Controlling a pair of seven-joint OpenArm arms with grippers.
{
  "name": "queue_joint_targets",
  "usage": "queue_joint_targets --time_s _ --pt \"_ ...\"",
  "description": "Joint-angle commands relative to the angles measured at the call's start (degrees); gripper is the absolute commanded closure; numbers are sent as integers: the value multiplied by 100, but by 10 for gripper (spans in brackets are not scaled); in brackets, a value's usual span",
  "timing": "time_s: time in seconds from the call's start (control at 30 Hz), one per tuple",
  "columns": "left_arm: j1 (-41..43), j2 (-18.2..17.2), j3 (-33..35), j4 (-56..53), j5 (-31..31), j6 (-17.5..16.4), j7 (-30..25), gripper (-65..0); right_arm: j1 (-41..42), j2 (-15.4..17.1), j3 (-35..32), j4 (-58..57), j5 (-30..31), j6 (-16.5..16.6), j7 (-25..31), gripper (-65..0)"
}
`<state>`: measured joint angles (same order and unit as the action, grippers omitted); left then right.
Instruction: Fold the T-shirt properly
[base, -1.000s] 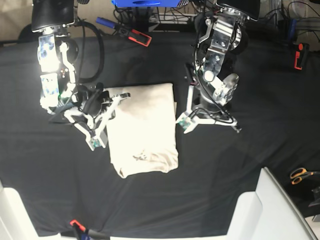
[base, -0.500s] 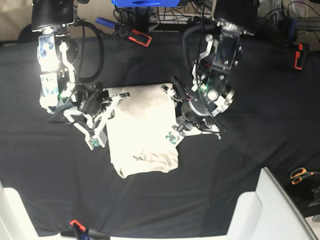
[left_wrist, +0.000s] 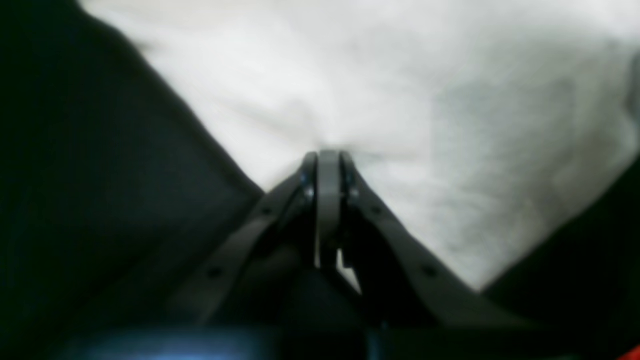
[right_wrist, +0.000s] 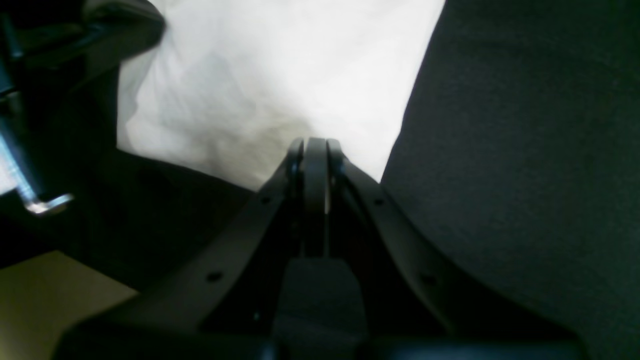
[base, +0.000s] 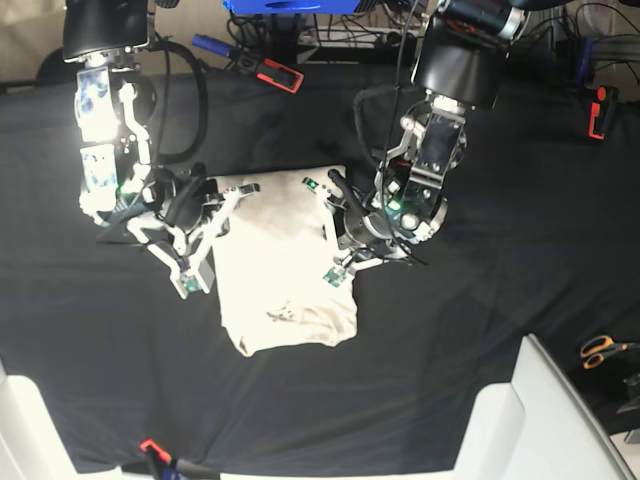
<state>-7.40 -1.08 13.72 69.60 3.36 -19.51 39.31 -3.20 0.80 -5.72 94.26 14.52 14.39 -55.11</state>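
With both grippers clenched empty, left gripper (base: 322, 232) and right gripper (base: 222, 225) pressing the shirt (base: 285, 265) could drag cloth sideways, wrinkling the fold.

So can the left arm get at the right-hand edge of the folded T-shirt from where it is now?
Probably yes. The left pincer is shut and already over that edge of the T-shirt, with only black tabletop beside it and nothing between. It would have to open before it could take hold.

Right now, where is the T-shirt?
In the base view the folded T-shirt lies mid-table on the black cloth, between the right gripper and left gripper.
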Motion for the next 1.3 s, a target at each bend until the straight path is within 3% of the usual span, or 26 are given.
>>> queue_joint_targets --time_s 0.0,0.17,0.33,0.4,0.57,0.67,0.77,0.9,1.07,1.13,1.27 --pt "-65 -10 -4 -37 126 30 -164 0 78 4 13 91 29 16 100 -6" --pt "-3 -10 -13 -222 618 30 -428 0 43 4 13 91 29 16 100 -6" --pt "15 -28 -48 657 645 30 -261 0 -1 4 13 91 29 16 109 -6" --pt "190 -265 -40 1141 654 30 -32 0 -106 118 5 135 -15 16 250 -6" --pt "1210 -1241 -57 2372 654 30 -164 0 -897 725 -48 425 -973 16 1841 -6" --pt "2204 -1874 -119 3057 654 91 -964 0 -1539 936 13 627 -1729 24 2887 -6" --pt "3276 -2200 -479 3620 645 478 -1500 0 -2269 1129 13 1154 -2178 24 3432 -6" --pt "4665 -2375 -1042 4174 654 821 -2019 0 -3297 1094 198 2042 -2415 24 3450 -6" --pt "5852 -2375 -1121 4200 662 847 -2239 0 -4256 637 594 2113 -2723 24 3415 -6" --pt "6230 -2358 -1130 4200 662 847 -2239 0 -4511 584 637 2113 -2723 24 3160 -6" --pt "6828 -2331 -1077 4121 662 847 -2239 0 -4704 584 734 2095 -2723 24 2061 -6"
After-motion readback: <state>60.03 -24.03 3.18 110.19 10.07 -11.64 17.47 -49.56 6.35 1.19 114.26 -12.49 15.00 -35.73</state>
